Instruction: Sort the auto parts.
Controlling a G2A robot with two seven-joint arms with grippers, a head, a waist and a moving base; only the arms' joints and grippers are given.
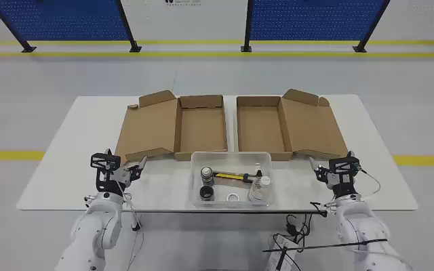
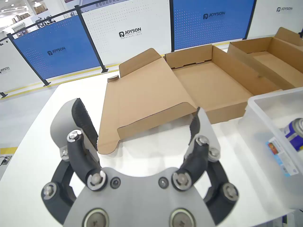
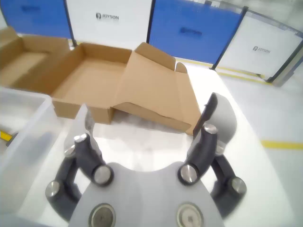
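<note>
A clear plastic bin (image 1: 231,156) sits at the table's front middle and holds several auto parts: a metal cylinder (image 1: 206,176), a black round part (image 1: 206,195), a yellow-handled tool (image 1: 230,175), a white ring (image 1: 232,197) and a white-capped part (image 1: 263,181). Two open cardboard boxes lie behind it, one on the left (image 1: 201,129) and one on the right (image 1: 260,129). My left gripper (image 1: 126,167) stands open left of the bin with nothing between its fingers. My right gripper (image 1: 327,167) stands open right of the bin, likewise holding nothing.
Each box has its lid folded outward, the left flap (image 1: 148,127) and the right flap (image 1: 313,126) lying on the white table (image 1: 68,156). Blue and white fence panels stand beyond the far table edge. A cable (image 1: 371,179) trails from the right wrist.
</note>
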